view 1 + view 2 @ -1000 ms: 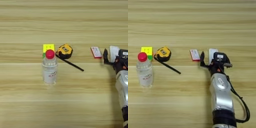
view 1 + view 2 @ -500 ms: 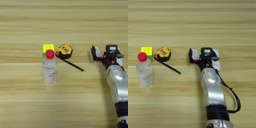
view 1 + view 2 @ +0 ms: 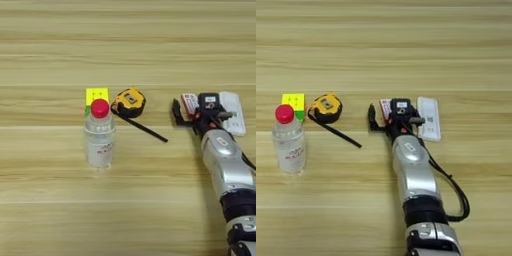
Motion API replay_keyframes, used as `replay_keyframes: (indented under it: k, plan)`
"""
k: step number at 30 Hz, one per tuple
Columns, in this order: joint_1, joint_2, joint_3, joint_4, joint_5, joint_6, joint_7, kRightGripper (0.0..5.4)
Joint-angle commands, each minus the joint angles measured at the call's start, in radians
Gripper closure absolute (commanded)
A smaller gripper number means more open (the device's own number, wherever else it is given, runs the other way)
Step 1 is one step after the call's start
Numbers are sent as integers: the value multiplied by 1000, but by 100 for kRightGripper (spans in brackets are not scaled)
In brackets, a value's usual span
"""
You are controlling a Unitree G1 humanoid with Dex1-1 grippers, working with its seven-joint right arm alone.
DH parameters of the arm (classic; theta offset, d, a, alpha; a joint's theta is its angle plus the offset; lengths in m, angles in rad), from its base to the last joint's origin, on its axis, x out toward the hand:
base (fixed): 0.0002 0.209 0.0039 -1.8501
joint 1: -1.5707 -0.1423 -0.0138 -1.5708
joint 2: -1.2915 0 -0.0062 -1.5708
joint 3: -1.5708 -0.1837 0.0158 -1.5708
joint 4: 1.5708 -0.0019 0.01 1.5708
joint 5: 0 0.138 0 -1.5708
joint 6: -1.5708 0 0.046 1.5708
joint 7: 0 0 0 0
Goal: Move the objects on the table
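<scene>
My right gripper stands open at the small red-white box, which lies flat on the table. One black finger is just left of the box and the gripper's body is on its right. Immediately right of the gripper lies the white slim bar. To the left are the yellow-black tape measure with its black strap, the yellow-green puzzle cube, and the clear red-capped bottle standing upright in front of the cube.
My silver forearm rises from the bottom edge with a black cable looping on its right side. Bare wood stretches across the far half and the near left of the table.
My arm has swung left from the right edge, over the white bar, until the gripper reached the red-white box. None of the objects has shifted.
</scene>
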Motion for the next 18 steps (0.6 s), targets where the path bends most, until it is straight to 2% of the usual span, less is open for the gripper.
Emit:
replay_keyframes:
  k: [1,7,14,17,18]
  plan:
    - [-83,-18,5,-3,-7,-41,2,7]
    - [-88,-11,8,23,-12,-40,-8,7]
    - [-96,4,-19,32,39,1,10,7]
    - [-98,6,-23,36,51,10,15,34]
    - [-99,6,-23,36,52,12,16,58]
